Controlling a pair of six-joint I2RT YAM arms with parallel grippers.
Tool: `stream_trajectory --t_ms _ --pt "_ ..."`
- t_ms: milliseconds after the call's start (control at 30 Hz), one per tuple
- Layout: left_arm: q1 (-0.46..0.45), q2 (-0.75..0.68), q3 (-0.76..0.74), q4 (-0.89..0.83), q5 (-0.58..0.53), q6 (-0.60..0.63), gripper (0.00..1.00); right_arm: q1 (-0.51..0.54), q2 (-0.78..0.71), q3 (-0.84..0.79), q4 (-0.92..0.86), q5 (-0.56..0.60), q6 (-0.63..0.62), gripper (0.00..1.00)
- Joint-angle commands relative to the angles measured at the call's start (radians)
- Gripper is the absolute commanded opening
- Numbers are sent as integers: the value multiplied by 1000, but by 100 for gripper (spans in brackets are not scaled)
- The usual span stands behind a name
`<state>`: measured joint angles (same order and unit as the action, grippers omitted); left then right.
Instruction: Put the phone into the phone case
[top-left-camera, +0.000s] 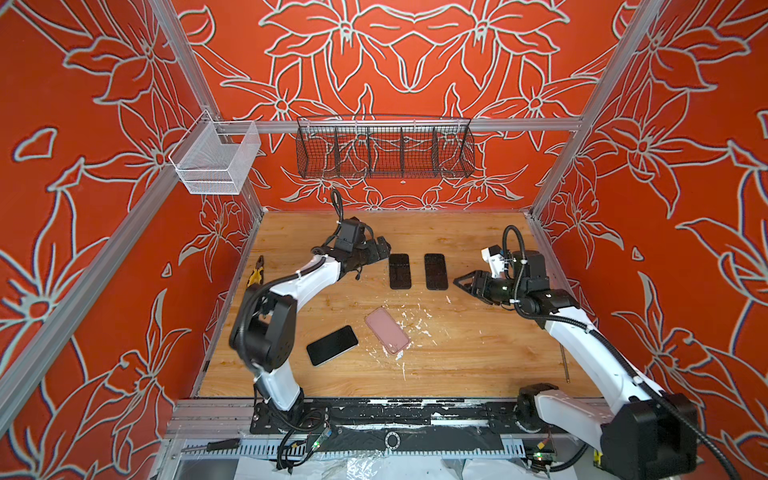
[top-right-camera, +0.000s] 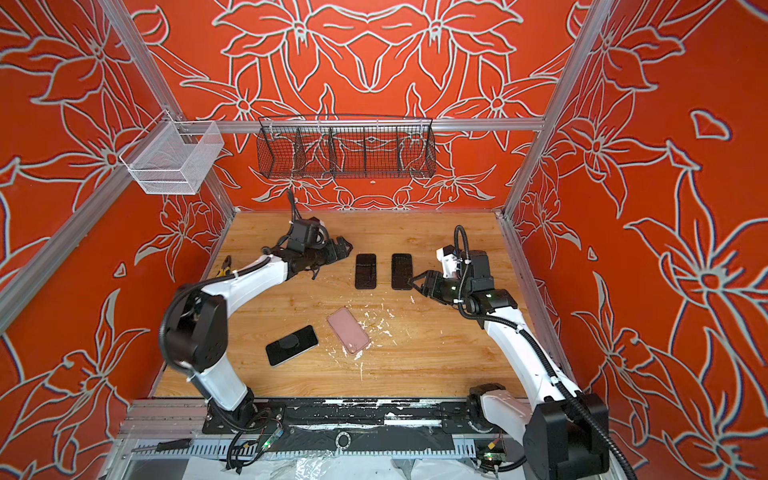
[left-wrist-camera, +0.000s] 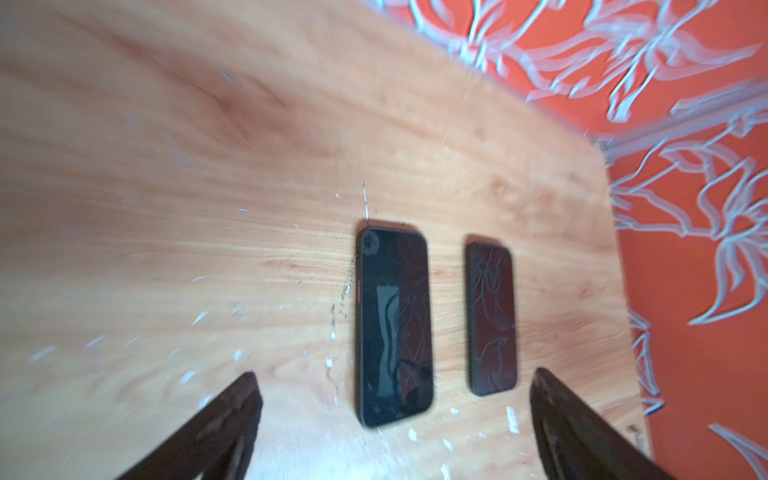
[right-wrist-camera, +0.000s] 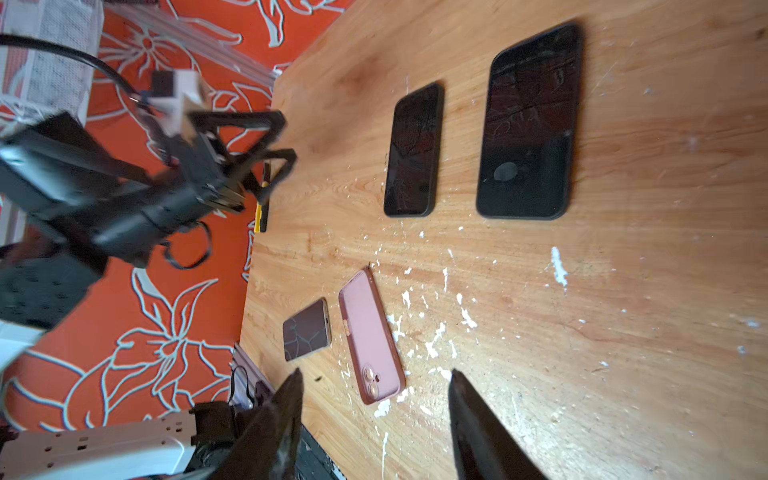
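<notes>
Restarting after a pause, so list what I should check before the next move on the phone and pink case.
1. Empty, open left hand: ok.
2. Empty, open right hand: ok.
3. Flat phone, apart from pink case: ok.
4. Upward opening on pink case: cannot tell.
5. Either hand near the phone: not ok; both hover by the dark phones farther back.

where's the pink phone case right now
In both top views the pink phone case lies flat near the front middle of the table, just right of the black phone, with a small gap between them.
</notes>
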<state>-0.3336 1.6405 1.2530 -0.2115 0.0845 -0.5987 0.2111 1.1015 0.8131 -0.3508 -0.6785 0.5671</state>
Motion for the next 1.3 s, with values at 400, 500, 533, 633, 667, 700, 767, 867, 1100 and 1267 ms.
stream_trajectory --t_ms 400,500,533,633,667,700,767,867,1100,1267 --pt "72 -534 -237 -958 -279 -245 98 547 476 288 170 122 -34 67" --pt "165 -568 -306 -974 -263 -270 98 607 599 378 165 138 -10 69" --pt "211 -580 -334 -963 -236 -271 98 624 636 404 160 136 -6 69" --pt "322 -617 -437 -876 -109 -279 98 671 722 468 142 137 1 71" --pt "346 -625 -468 -843 -65 -284 98 685 747 487 137 137 1 71" --pt "360 -625 -491 -818 -33 -286 98 696 766 502 130 137 0 71" --pt "382 -615 -537 -762 25 -278 98 715 803 526 110 150 1 72" --pt "405 -585 -580 -704 78 -245 98 733 848 543 114 157 15 73" --pt "453 -584 -674 -621 141 -240 98 772 940 604 99 201 16 76" --pt "459 -616 -721 -537 195 -251 98 778 982 626 98 220 25 76"
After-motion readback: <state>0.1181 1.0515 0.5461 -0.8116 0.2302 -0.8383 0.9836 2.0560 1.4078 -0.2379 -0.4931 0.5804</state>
